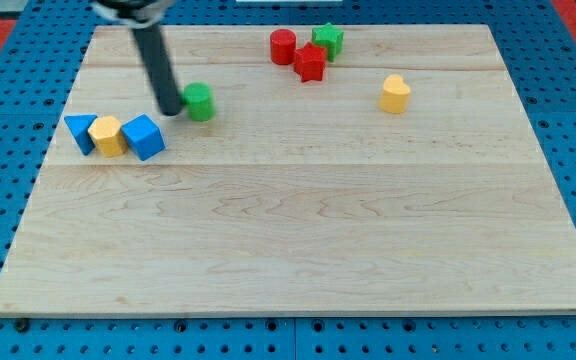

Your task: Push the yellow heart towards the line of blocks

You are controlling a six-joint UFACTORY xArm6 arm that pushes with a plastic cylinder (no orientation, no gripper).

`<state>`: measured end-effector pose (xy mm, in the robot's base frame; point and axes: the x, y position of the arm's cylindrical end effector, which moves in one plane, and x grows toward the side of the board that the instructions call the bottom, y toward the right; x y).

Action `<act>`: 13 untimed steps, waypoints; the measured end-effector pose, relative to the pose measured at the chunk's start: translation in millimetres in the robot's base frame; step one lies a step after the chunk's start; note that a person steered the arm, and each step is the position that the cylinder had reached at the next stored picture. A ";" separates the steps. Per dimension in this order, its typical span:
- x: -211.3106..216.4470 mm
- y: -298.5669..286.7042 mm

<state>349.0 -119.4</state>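
The yellow heart [395,94] lies at the view's upper right, alone. A line of blocks sits at the view's left: a blue triangle [81,132], a yellow block [108,136] and a blue cube [144,137], touching side by side. My tip [170,109] is at the upper left, just left of a green cylinder [199,101] and touching or nearly touching it. The tip is far to the left of the yellow heart and a little above the blue cube.
A red cylinder [283,46], a red star [310,62] and a green star [328,40] cluster at the view's top centre. The wooden board [298,240] lies on a blue perforated table.
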 end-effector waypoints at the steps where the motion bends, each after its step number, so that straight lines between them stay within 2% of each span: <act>1: -31.4 52.9; 2: -35.9 105.9; 3: 9.6 122.5; 4: 0.1 160.1; 5: -33.0 188.1; 6: -53.0 282.9; 7: -31.2 319.5; 8: 4.5 268.3; 9: -23.1 203.8; 10: -40.4 262.9; 11: -93.1 214.6; 12: -67.1 186.1; 13: -20.7 186.6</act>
<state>328.3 67.2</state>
